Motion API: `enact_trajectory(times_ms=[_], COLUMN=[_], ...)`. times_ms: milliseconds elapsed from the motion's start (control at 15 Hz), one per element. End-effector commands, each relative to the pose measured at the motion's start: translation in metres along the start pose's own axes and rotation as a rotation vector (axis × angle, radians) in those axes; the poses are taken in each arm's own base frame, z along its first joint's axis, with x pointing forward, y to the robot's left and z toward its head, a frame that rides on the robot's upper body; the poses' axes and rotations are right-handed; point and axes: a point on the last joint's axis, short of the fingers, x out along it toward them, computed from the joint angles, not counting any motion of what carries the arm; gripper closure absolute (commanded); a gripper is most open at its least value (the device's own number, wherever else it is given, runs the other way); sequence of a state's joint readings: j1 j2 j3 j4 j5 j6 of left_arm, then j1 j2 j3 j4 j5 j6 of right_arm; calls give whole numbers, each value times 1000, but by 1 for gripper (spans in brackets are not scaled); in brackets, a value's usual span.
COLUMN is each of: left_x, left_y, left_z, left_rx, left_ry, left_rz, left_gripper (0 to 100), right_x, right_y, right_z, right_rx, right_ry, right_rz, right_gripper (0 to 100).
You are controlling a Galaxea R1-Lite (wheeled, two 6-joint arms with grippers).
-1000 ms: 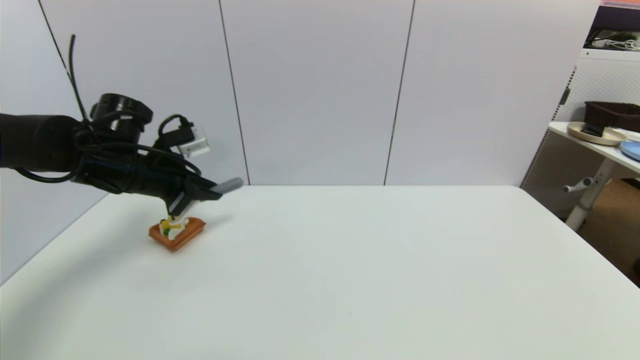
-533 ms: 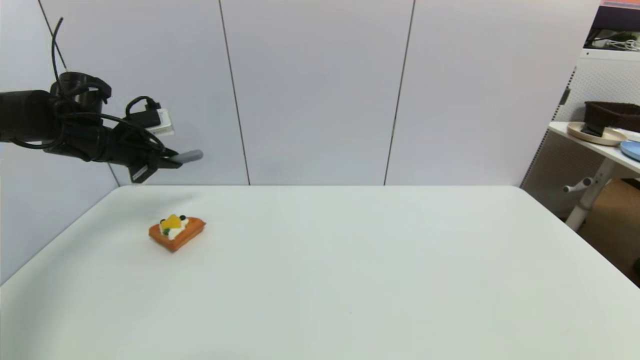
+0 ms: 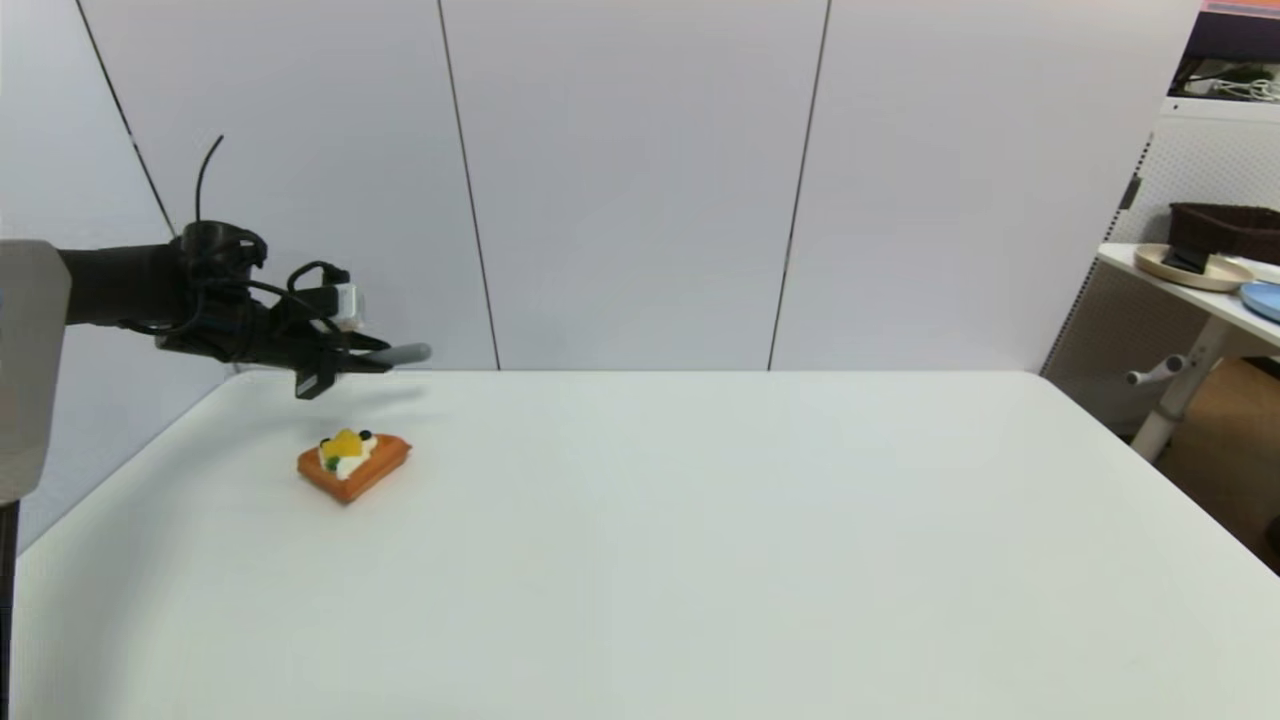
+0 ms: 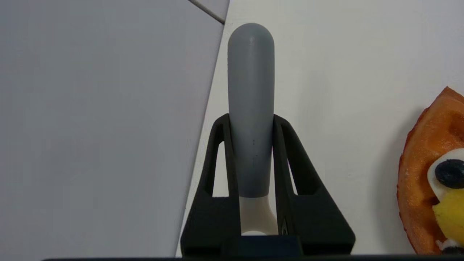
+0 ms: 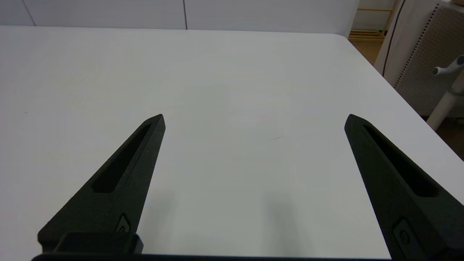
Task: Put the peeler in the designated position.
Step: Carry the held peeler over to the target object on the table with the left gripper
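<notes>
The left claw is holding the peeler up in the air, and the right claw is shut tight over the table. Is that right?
Not quite. The left claw does hold the peeler in the air, but the right claw is wide open, not shut. The right wrist view shows its two fingers spread far apart above the bare table.
</notes>
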State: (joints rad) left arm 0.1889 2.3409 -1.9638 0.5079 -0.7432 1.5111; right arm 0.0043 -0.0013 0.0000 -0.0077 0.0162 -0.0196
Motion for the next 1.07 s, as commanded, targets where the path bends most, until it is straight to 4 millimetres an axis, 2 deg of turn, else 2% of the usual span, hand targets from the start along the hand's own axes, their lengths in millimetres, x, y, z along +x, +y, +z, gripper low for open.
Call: enact_trajectory(times_ms=[67,600,667,933,1067], left_x=[24,31,31,30,24], left_y=[-12,-17,-17,-17,-13], left_z=[-20,-25,-25,-25,-19], left_rx=[-26,-47,-47,-46,-33], left_ry=[-12,-8,-8,-7,-5], left_rz=[-54,-78,-81,-81,-65], left_gripper=[100,100,0,0,0], right_x=[0,0,0,0,0], right_y=[0,0,0,0,0], right_z=[0,0,0,0,0], right_rx=[0,0,0,0,0], right_ry=[-2,0,0,-2,-2], right_rz=[1,1,1,1,1], right_gripper=[0,0,0,0,0])
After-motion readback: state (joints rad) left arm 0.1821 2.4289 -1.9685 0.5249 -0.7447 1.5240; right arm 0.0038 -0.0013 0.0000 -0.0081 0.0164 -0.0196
